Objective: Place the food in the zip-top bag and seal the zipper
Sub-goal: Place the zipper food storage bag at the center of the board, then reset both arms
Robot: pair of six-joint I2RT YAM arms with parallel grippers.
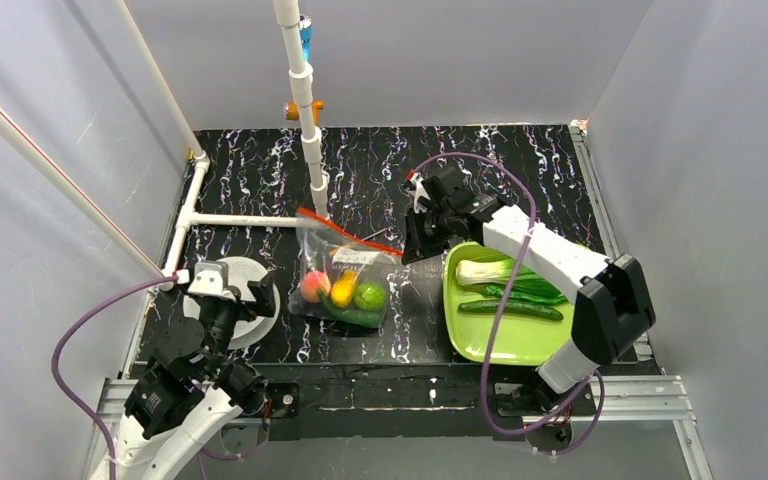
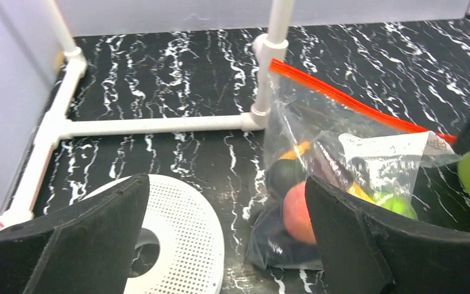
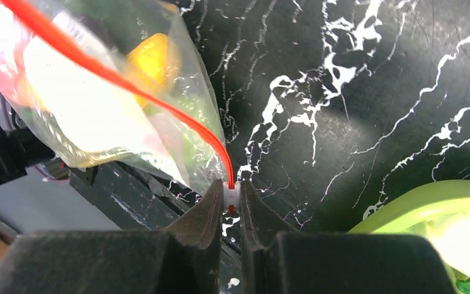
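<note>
The clear zip-top bag stands mid-table with a peach, a yellow piece, a bright green round one and dark pieces inside. Its red-orange zipper runs along the top. My right gripper is shut on the white slider at the zipper's right end. My left gripper is open and empty, high above the table between the white spool and the bag. Bok choy and cucumbers lie on the green plate.
A white PVC pipe frame rises just behind the bag, with a crossbar running left to the wall. The white perforated spool lies at the left. Grey walls enclose the black marbled table.
</note>
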